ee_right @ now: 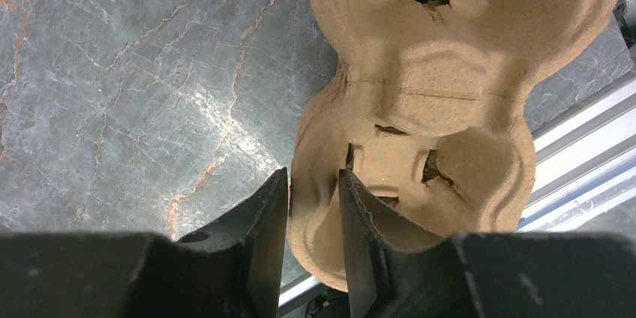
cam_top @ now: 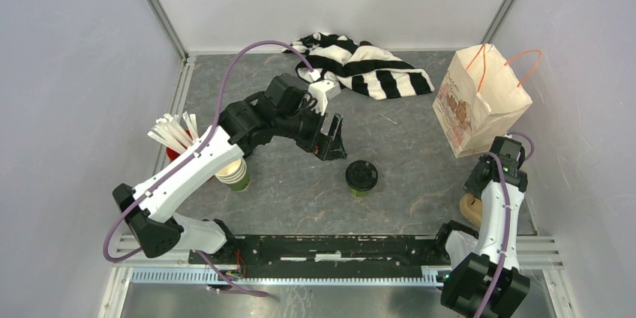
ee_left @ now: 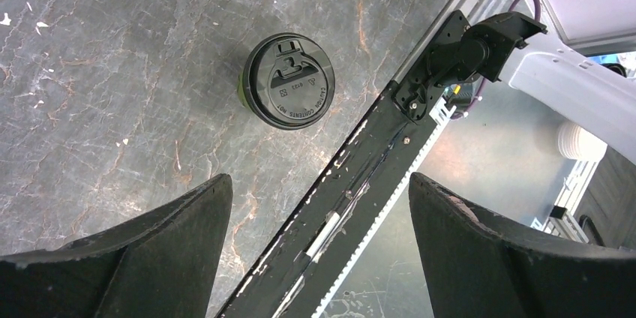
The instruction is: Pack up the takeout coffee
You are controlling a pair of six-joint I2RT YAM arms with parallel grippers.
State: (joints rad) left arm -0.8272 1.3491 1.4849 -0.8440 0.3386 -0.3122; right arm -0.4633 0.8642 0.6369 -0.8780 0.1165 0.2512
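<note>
Squarely upright on the grey marbled tabletop (cam_top: 300,205) stands the takeout coffee (cam_top: 361,178), a small green paper cup capped by a round black plastic lid with a moulded sip tab. It is free of both arms.

The left fingers (ee_left: 150,258) hang spread wide with nothing between them. They sit just behind and to the left of the coffee, tilted towards it without touching it. From the left wrist, the lid shows ahead of the gap between them, nearer the left-hand finger.

Well to the right of the coffee, at the tabletop's near edge, lies a tan moulded-pulp cup carrier (ee_right: 420,108). The right fingers (ee_right: 262,235) are drawn close together, with the carrier's rim between them but not yet pinched.

To the left of the coffee, a stack of lidless green paper cups with cream insides (cam_top: 234,173) shows partly under the left arm. A bunch of white paper-wrapped sticks in a red holder (cam_top: 174,134) lies further left.

Behind the coffee and to its right, a brown paper bag with orange cord handles (cam_top: 480,100) stands open. A crumpled black-and-white striped cloth (cam_top: 367,67) lies directly behind the coffee, by the far wall.
</note>
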